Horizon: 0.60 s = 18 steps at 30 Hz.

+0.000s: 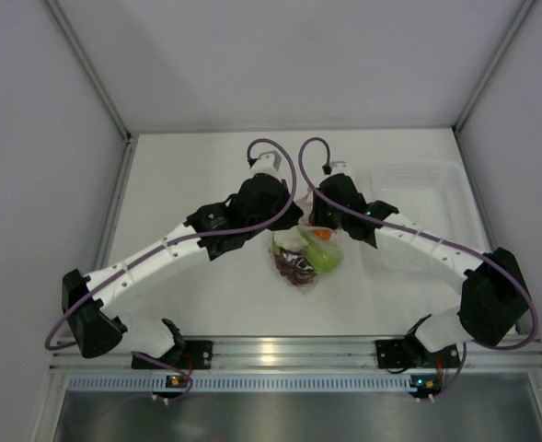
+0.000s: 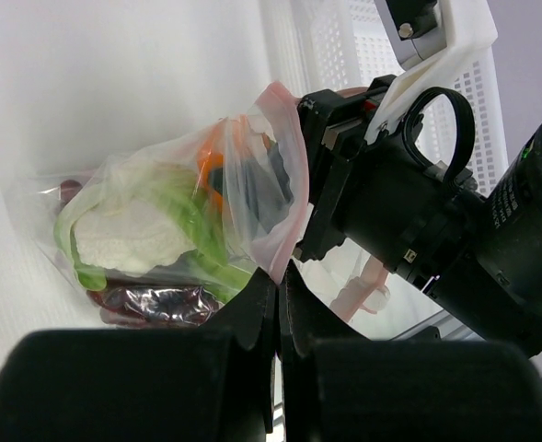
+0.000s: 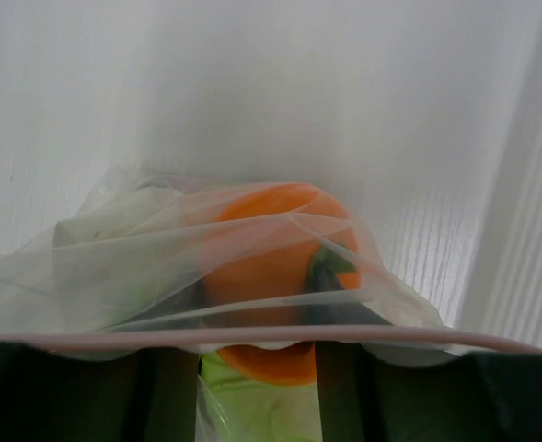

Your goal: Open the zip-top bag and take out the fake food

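Risk: lip could slip from left gripper (image 2: 280,281), pinched shut on zip-top bag (image 2: 160,189); right gripper (image 3: 257,364) hold, can't tell; tug might dump fake food (image 3: 271,258) onto surface (image 1: 206,304)

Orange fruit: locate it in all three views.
Top external: the orange fruit is at picture centre, at the bag's far end.
Left wrist: upper centre, seen through the plastic.
Right wrist: centre, large and blurred.
Shared landmark: the zip-top bag enclosing it.

zip-top bag (image 2: 160,184): clear crinkly plastic | table (image 1: 206,175): matt white
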{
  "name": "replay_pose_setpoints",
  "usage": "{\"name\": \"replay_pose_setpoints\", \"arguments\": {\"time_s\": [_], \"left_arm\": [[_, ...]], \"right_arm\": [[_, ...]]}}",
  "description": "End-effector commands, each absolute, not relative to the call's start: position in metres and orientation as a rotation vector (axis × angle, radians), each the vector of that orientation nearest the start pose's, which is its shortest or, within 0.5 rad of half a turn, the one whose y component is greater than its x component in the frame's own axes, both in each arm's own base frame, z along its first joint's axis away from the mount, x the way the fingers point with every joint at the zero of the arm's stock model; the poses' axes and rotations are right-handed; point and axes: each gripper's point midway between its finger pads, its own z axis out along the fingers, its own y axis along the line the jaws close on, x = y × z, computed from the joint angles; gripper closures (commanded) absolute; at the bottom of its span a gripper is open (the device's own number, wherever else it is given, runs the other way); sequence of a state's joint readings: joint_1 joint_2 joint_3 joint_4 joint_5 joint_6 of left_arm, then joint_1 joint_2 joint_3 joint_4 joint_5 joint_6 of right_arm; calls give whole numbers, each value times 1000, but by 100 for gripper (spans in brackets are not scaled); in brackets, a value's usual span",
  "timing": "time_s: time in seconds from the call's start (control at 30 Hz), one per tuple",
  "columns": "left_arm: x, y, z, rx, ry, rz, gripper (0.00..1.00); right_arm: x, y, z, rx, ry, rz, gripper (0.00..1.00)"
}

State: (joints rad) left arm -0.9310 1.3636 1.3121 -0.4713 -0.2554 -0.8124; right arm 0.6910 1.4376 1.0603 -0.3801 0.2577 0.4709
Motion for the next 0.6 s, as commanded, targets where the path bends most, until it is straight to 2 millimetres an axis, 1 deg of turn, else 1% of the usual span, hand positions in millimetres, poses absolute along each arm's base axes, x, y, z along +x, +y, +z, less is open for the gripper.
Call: {"name": "replay_pose_setpoints", "arguments": {"time_s": [0.0,0.03,0.1,0.23,0.43,0.57], "left_arm": [[264,-320,309,-62,2051,-858,100],[265,-319,307,-67,2052,-851,100],[267,-317,305,-77,2053,-836,100],[272,-314,301,-93,2053,-810,100],[278,-315,288,-95,2071,-758,100],[282,-315,280,-94,2081,-728,100]], "right_arm": [[328,216,153,-89,2253,242,70],[327,217,156,-96,2250,254,75],[325,217,163,-96,2233,268,79],[322,215,170,-96,2220,282,87],[316,219,185,-112,2193,352,92],[311,222,198,-122,2163,399,93]]}}
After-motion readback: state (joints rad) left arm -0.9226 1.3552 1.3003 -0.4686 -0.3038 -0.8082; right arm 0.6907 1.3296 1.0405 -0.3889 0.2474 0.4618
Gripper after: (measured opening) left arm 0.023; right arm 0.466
